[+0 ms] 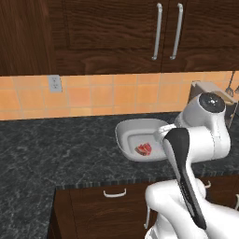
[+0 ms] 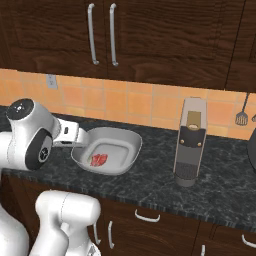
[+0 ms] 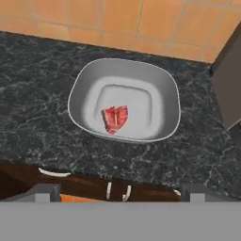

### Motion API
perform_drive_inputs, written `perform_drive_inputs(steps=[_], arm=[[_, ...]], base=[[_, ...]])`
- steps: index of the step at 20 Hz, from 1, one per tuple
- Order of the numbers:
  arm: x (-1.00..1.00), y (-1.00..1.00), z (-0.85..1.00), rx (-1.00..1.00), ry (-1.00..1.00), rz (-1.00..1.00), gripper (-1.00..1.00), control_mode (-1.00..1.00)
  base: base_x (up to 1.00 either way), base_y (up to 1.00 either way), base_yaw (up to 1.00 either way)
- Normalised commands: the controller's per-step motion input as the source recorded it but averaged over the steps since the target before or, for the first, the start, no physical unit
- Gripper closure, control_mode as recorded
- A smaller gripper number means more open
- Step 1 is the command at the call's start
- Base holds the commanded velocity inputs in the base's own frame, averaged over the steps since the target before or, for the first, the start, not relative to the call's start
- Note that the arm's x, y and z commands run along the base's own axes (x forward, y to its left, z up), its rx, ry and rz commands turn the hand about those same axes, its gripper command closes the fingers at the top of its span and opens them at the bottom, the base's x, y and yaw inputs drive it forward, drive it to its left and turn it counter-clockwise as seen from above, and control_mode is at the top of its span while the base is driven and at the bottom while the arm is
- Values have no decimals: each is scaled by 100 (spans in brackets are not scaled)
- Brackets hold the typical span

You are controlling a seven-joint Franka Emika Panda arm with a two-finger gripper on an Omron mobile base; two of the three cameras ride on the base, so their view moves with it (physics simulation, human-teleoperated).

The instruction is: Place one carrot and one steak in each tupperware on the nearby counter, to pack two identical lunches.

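A rounded-corner grey-white tupperware (image 3: 124,70) sits at the centre of the hand view, on the black-grey marbled counter (image 3: 33,94). One red-pink steak (image 3: 115,118) with pale fat streaks lies flat on the tray's floor, slightly left of its middle. The gripper (image 3: 120,190) hangs above the counter's front edge at the bottom of the frame, its two dark finger tips (image 3: 44,190) spread wide apart and holding nothing.

In the right base view the same tray (image 2: 127,142) sits left of centre with the steak (image 2: 99,160) inside. A tall grey and black appliance (image 2: 190,142) stands upright on the counter (image 2: 150,185) to the tray's right, apart from it. Orange tiles (image 2: 140,102) line the wall behind. In the left base view the tray (image 1: 135,128) with its steak (image 1: 144,149) lies right of centre, partly behind the white arm (image 1: 196,140).
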Motion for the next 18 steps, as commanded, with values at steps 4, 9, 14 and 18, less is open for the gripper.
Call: perform_drive_inputs(steps=[4,9,14,18], arm=[[-72,-1,37,26,-14,-22,-100,-100],[0,0,0,0,0,0,-100,100],[0,0,0,0,0,0,-100,100],[0,0,0,0,0,0,-100,100]], base=[[0,0,0],[-96,-34,-19],[-100,-93,-13],[-100,-100,-11]])
